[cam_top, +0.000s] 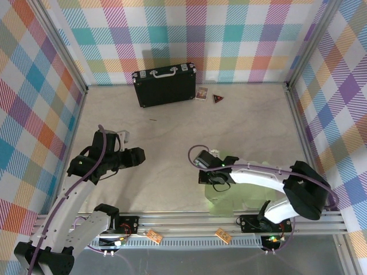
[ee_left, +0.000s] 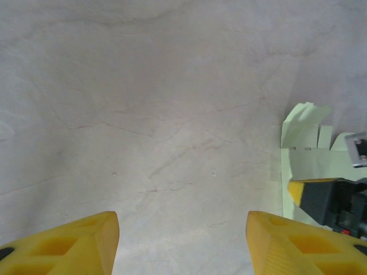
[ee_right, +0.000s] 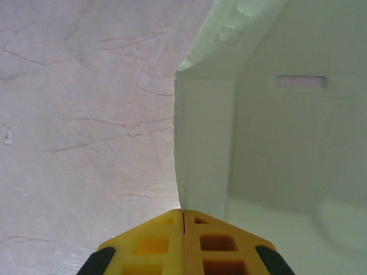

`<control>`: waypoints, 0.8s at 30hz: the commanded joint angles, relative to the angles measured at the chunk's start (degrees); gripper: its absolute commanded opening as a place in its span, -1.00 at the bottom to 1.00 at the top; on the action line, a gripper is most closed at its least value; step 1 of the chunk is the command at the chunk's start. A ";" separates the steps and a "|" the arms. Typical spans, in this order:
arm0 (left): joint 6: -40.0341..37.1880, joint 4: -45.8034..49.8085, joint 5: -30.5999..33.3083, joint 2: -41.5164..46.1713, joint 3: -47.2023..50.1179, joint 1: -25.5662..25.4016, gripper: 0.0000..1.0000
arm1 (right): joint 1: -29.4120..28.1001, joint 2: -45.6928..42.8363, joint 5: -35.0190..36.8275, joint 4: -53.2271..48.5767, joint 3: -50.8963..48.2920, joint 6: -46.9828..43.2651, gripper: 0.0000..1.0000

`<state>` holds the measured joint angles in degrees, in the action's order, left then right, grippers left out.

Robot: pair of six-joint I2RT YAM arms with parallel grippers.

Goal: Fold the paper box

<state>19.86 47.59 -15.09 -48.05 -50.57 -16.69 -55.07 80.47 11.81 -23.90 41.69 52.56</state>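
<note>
Bright, even light, soft shadows; right claw (ee_right: 183, 215) slightly blurred.

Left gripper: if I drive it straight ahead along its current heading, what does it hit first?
Likely only the bare table: the open left gripper has nothing else ahead between its fingers. The paper box sits right of that line, so the gripper should pass beside it, though depth is unclear.

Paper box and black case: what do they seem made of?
The paper box looks like thin matte pale-green card: sharp creases, a cut slot. The black case looks hard-shelled, perhaps plastic or covered board; its handle shines like metal.
</note>
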 commanded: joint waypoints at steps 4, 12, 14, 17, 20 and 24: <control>4.02 -3.87 -2.81 -1.27 0.22 -3.17 0.19 | 6.73 -6.34 -7.24 12.26 -10.64 -3.45 -1.00; 6.79 -7.20 -3.33 -2.65 0.81 -8.04 0.19 | 11.19 -12.55 -9.52 11.58 -14.34 -6.36 -1.00; 7.43 -8.62 -3.58 -2.48 1.44 -10.19 0.19 | 11.86 -14.40 -9.98 10.68 -14.22 -6.59 -1.00; 7.97 -10.19 -2.98 -2.84 2.07 -13.94 0.20 | 11.99 -16.61 -10.16 8.54 -12.28 -7.04 -1.00; 9.43 -13.18 -1.53 -4.10 3.45 -17.63 0.20 | 12.00 -17.11 -10.42 7.19 -9.27 -6.39 -1.00; 11.30 -17.76 2.05 -6.56 5.45 -23.27 0.20 | 12.00 -15.60 -14.14 11.16 -6.52 -4.31 -1.00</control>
<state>28.93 34.33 -15.59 -53.30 -46.63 -37.04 -43.40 64.27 1.08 -15.31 32.29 47.31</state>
